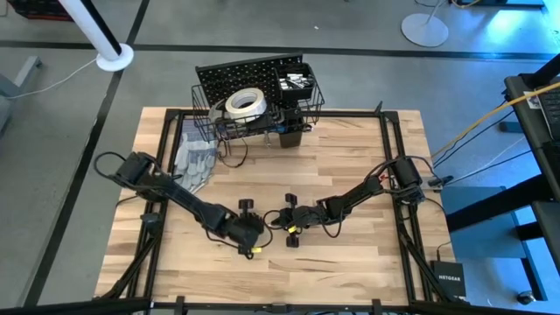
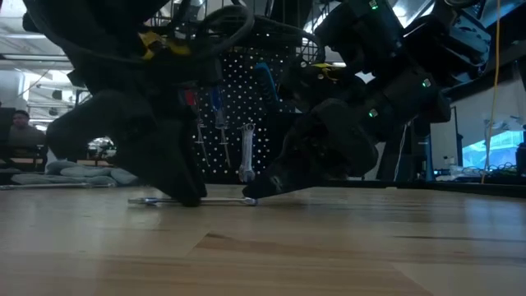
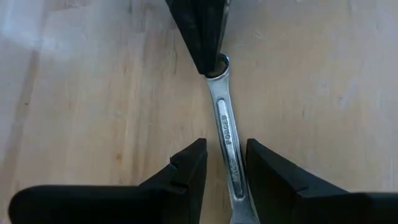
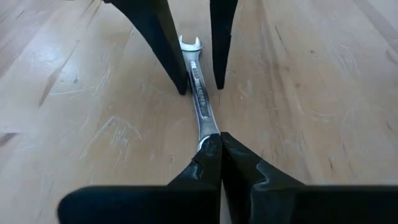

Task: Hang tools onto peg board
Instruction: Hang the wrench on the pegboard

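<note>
A silver combination wrench point(image 2: 197, 200) lies flat on the wooden table, between my two grippers. My left gripper point(image 3: 225, 163) is open; its fingers stand on either side of the wrench's shaft point(image 3: 229, 140), near the open-jaw end point(image 4: 189, 43). Whether they touch it, I cannot tell. My right gripper point(image 4: 220, 138) is shut, with its tips on the wrench's ring end. The black peg board point(image 1: 254, 74) stands at the table's far edge. A white tape roll point(image 1: 246, 102) is in its wire basket. A wrench point(image 2: 245, 152) and screwdrivers point(image 2: 218, 107) hang on it. My right gripper has its shut fingertips point(image 3: 205, 59) set on the wrench's ring end point(image 3: 223, 61), coming slanting down from the table's right side, in line with the shaft. The tips cover most of the ring. The wrench lies flat on the table.
Grey gloves point(image 1: 194, 162) lie at the table's far left, beside the peg board. A black square cup point(image 1: 291, 136) hangs on the board's front. A person point(image 2: 20, 131) sits in the room beyond the table. Bare wood lies in front of both grippers.
</note>
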Controlling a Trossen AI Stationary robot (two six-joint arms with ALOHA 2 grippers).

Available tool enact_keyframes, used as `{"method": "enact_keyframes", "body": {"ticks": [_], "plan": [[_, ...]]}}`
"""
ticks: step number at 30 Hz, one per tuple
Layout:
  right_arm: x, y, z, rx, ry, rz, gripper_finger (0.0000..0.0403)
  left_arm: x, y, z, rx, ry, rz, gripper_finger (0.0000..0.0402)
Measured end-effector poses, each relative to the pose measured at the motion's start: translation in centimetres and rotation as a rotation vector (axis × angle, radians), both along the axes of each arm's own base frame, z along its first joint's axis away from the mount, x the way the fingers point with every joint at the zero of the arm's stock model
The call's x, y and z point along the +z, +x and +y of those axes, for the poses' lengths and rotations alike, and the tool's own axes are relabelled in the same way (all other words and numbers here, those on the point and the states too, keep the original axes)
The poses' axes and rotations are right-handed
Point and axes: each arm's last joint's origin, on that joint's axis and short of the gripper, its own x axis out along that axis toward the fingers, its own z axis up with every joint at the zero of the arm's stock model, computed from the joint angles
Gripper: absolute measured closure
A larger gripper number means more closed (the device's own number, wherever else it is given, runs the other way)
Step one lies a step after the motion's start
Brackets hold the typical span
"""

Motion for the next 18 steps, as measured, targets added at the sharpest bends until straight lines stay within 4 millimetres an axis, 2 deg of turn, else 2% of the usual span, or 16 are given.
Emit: {"method": "enact_keyframes", "body": {"ticks": [7,18], "plan": [[0.0,0.0,0.0,0.0,0.001,0.0,0.0394,-2.1,0.2,0.1,0.012,0.14,0.044,0.0313],[0.0,0.0,0.0,0.007,0.005,0.003,0.0393,-2.6,0.6,0.5,-0.094,0.266,0.06,0.038]]}}
